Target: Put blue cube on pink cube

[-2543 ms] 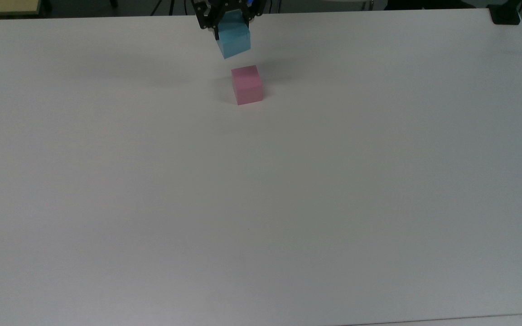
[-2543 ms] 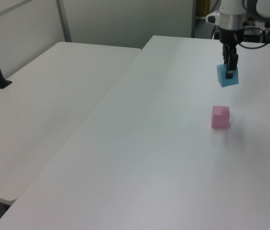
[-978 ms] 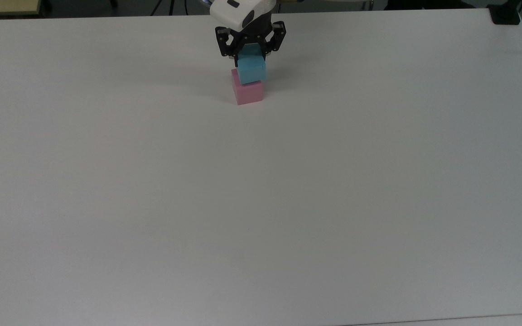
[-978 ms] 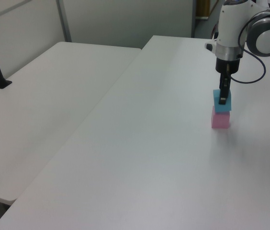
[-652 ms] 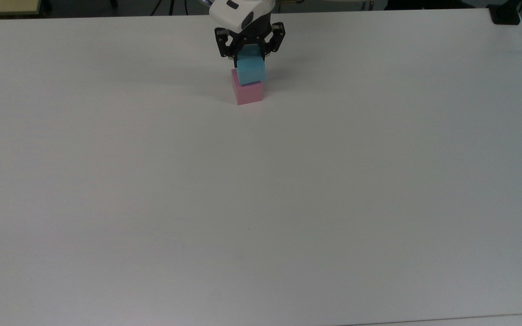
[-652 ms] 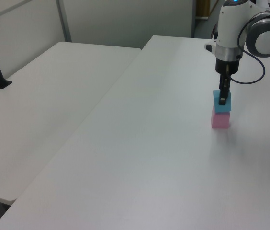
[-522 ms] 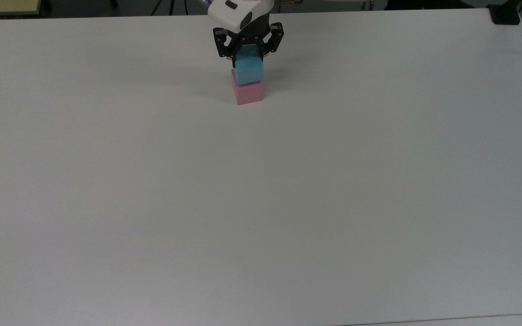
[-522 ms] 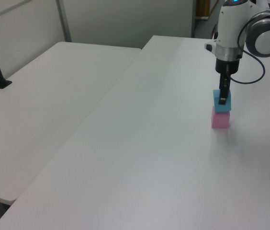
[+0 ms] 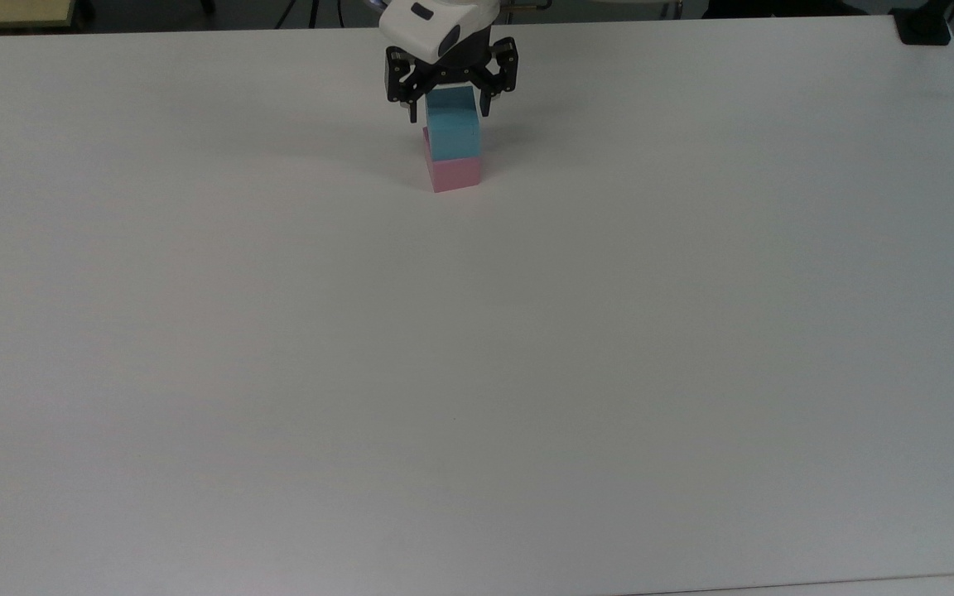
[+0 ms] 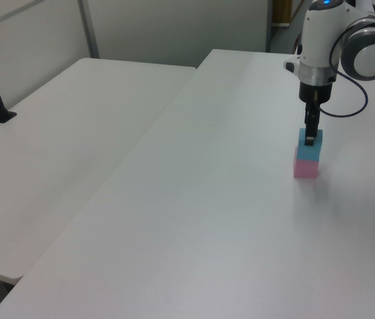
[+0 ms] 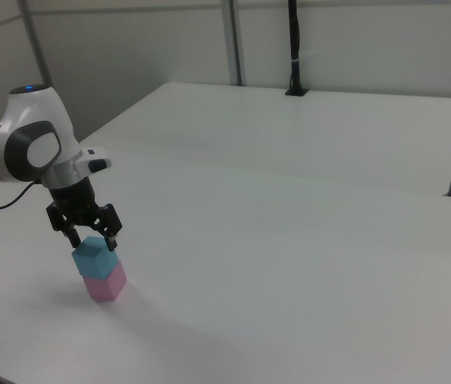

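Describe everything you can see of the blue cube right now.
The blue cube is a small, plain, matte light blue block, about as big as the pink cube it rests on. It sits upright, roughly lined up with the pink one, forming a two-block stack on the white table. The gripper hangs open around its upper part, fingers on either side and apart from it.
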